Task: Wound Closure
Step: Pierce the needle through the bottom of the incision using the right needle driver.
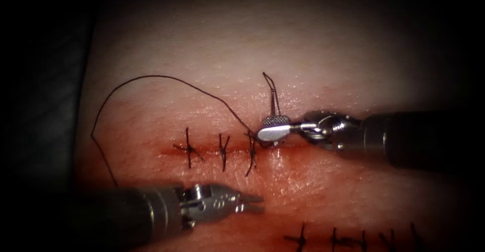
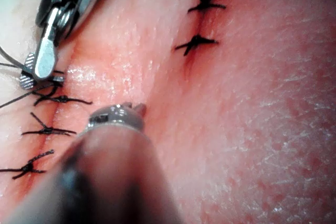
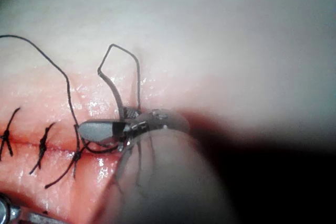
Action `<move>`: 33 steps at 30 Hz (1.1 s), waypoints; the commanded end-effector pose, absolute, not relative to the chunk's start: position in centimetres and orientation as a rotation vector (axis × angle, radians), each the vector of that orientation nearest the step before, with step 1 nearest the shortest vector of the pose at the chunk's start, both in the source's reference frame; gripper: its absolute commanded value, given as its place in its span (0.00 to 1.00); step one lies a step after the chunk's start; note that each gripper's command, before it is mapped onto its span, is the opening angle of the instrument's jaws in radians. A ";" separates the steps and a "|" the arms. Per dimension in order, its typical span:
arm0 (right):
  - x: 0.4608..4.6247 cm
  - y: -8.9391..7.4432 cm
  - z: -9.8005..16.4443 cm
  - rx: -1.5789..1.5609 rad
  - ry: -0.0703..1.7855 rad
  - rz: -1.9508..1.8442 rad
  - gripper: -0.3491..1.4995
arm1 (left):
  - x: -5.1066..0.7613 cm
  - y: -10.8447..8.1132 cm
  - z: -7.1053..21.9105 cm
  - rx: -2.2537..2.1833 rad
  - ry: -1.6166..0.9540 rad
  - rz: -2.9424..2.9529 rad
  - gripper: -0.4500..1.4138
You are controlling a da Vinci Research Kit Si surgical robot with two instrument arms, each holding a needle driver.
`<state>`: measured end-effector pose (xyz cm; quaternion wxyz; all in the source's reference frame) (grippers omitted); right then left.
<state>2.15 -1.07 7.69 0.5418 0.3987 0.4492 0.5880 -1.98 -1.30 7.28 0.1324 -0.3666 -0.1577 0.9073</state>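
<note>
Tissue: we record the pork belly across the endoscope frame, pale in the upper part, reddened through the middle band.
Cut: a horizontal line at centre frame carrying three tied stitches; a second stitched row runs along the lower right edge.
Right tool: enters from the right edge, tip at centre frame just right of the third stitch and right at the cut line. We see its two jaws closed, with the needle clamped between them.
Thread: one long strand arcs from the third stitch up to the upper left, then drops down the left side; a short loop stands just above the right tool.
Left tool: lower centre, below the cut, jaws slightly parted, with nothing between them.
Needle: we see it held by the right tool, standing up just above the jaws.
Red fluid: we note a wet smear along and below the cut.
</note>
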 end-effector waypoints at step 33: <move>1.70 -1.0 6.9 0.383 1.458 0.792 0.90 | -2.17 -0.9 7.3 -1.580 -0.363 2.474 0.30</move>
